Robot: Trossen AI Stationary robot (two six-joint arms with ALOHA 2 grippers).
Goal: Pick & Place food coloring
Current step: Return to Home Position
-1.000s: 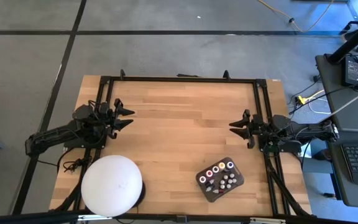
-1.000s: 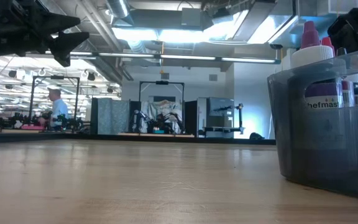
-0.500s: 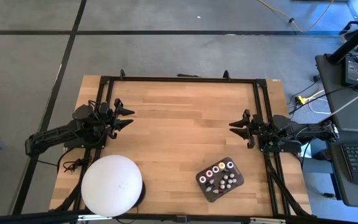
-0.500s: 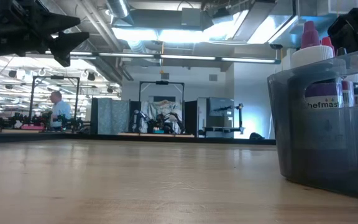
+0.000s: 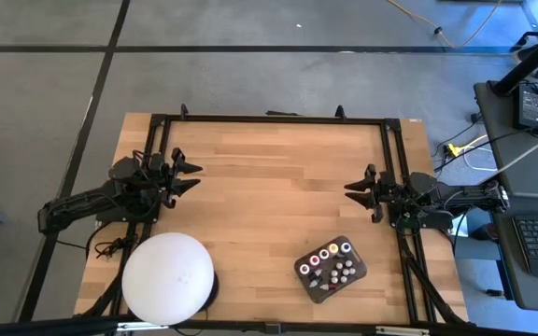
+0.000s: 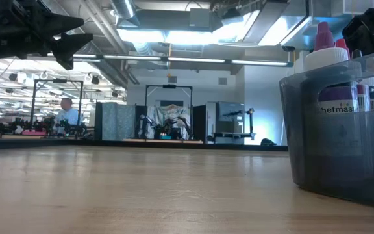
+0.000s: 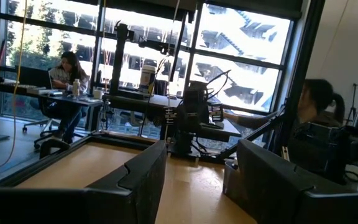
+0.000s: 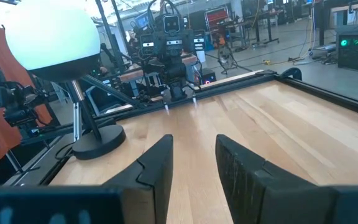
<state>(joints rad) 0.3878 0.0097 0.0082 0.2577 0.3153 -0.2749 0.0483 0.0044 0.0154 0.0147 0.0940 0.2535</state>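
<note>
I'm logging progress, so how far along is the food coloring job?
Done: the bottles stand in the tray. In hand: nothing; the left gripper and right gripper are open and empty at their own sides. Left: seemingly nothing, since no bottle shows loose on the table.

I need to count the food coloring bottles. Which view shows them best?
The high view: it looks straight down on the food coloring bottles in the bin. The low view shows only a few at the bin's wall; the wrist views show none.
</note>
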